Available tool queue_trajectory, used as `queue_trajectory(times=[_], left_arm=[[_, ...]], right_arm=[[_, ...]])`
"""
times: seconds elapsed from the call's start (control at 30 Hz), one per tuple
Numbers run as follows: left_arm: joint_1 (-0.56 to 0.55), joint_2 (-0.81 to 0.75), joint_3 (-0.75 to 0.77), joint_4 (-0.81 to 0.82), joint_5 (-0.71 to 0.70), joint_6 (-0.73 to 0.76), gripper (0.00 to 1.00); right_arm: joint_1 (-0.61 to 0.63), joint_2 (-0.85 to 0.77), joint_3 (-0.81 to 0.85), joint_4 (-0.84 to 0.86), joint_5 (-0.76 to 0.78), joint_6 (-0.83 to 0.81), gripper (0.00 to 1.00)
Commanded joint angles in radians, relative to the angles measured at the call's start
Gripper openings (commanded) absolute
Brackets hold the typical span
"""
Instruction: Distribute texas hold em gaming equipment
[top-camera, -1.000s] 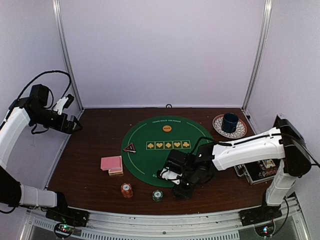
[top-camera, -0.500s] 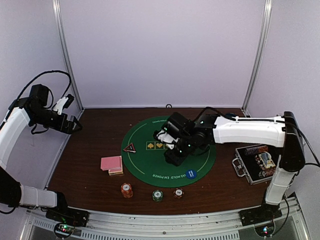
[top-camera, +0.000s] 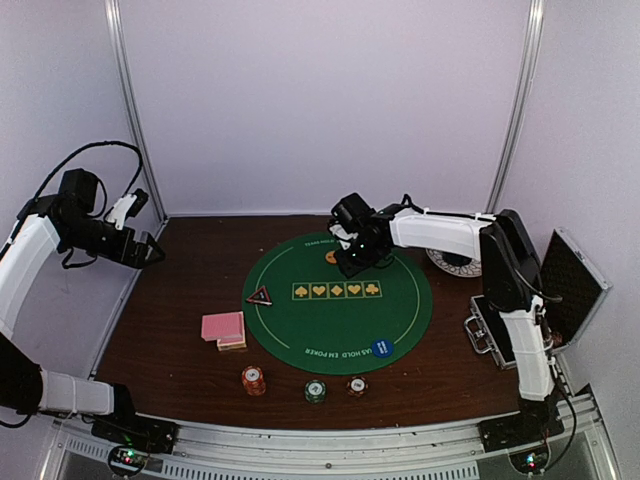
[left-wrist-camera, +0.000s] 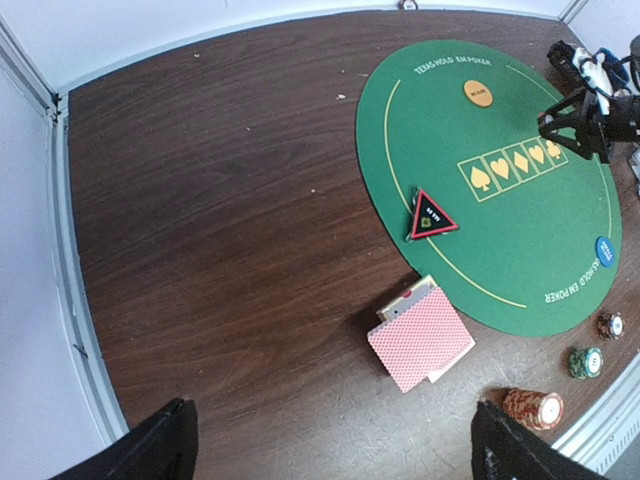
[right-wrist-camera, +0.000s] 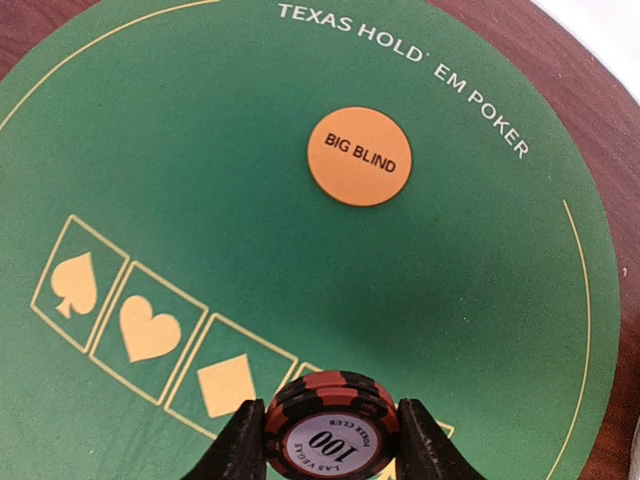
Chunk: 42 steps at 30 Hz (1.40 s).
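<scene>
Your right gripper (right-wrist-camera: 332, 440) was clamped on a red-and-black chip stack (right-wrist-camera: 332, 425) marked "100", hovering over the green "TEXAS HOLD' EM POKER" mat (right-wrist-camera: 150, 150) near the orange "BIG BLIND" button (right-wrist-camera: 359, 156), while your left gripper (top-camera: 153, 250) hung wide open, empty, by the bench's (top-camera: 180, 300) left edge.

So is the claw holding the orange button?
No, the right claw grips red-black chips; the orange button lies on the mat.
</scene>
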Motion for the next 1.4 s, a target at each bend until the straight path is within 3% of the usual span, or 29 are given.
queue_trajectory(times=[0.0, 0.43, 0.83, 1.27, 1.37], left_arm=[[0.002, -0.004, 0.005, -0.008, 0.025, -0.001, 0.98], [0.002, -0.018, -0.012, -0.060, 0.004, -0.003, 0.97], [0.003, -0.002, -0.030, -0.083, -0.038, 0.000, 0.98], [0.003, 0.027, 0.020, -0.093, -0.024, 0.024, 0.98], [0.003, 0.015, -0.016, -0.060, -0.025, 0.045, 0.98]], right_arm=[[-0.036, 0.059, 0.083, 0.011, 0.011, -0.005, 0.00], [-0.111, 0.217, 0.188, 0.022, -0.068, 0.027, 0.02], [-0.145, 0.271, 0.325, -0.091, -0.148, 0.024, 0.39], [-0.165, 0.274, 0.365, -0.177, -0.178, 0.017, 0.57], [-0.165, 0.272, 0.358, -0.174, -0.146, 0.013, 0.67]])
